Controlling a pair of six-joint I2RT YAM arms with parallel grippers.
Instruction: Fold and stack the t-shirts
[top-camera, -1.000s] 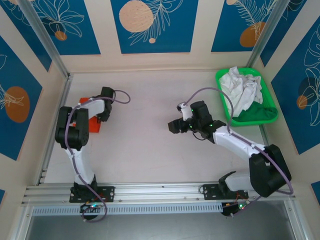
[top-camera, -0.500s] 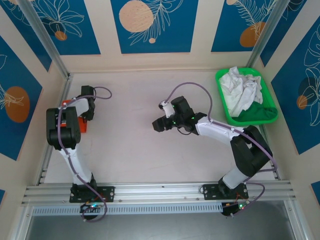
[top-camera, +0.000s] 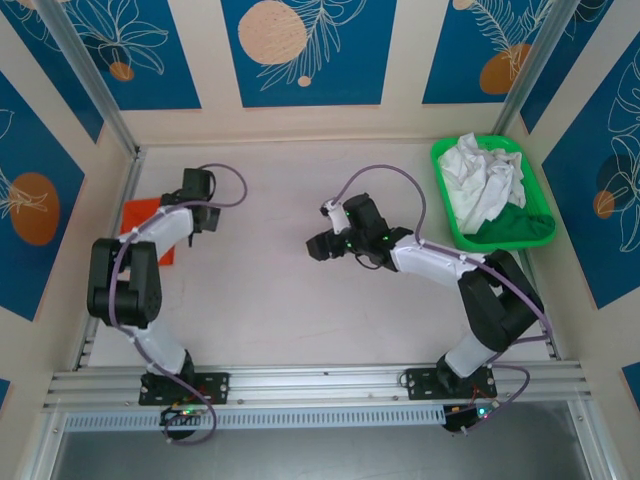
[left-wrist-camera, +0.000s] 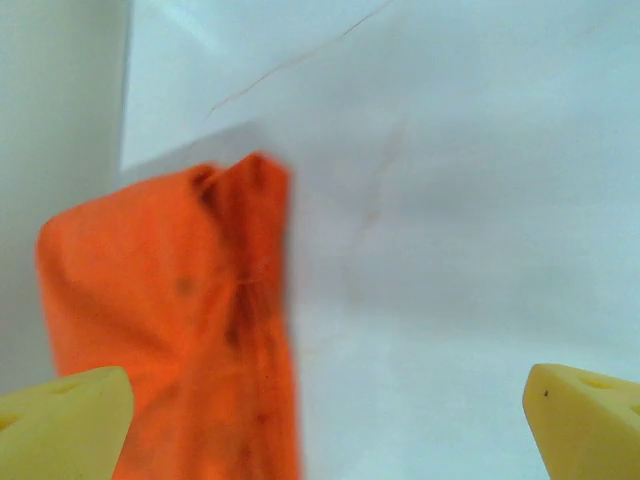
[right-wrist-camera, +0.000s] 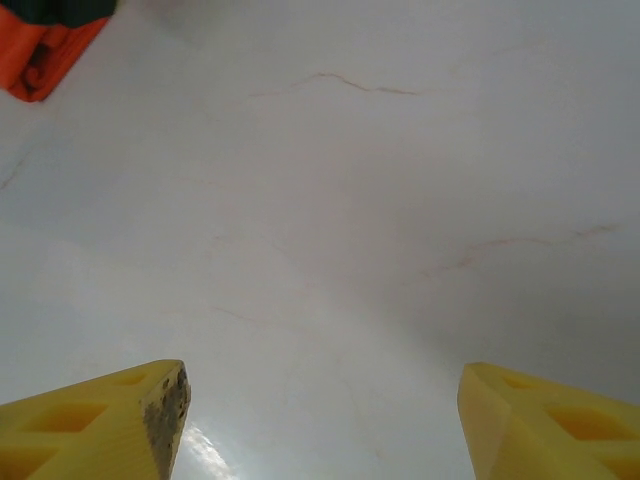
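There are three t-shirts. One is the orange-red shirt (top-camera: 140, 215), one is the white shirt (top-camera: 483, 178) and one is the dark green shirt.

There is one green tray (top-camera: 530, 232).

There is one worktop (top-camera: 280, 300).

There are two robot arms, the left arm (top-camera: 160, 232) and the right arm (top-camera: 440, 262).

Each arm has one set of jaws, so that makes two sets. Each set has two yellow fingers (left-wrist-camera: 60, 420), so there are four yellow fingers in all.

There are two purple cables. One (top-camera: 243, 188) loops over the left arm and one loops over the right arm (top-camera: 390, 167).
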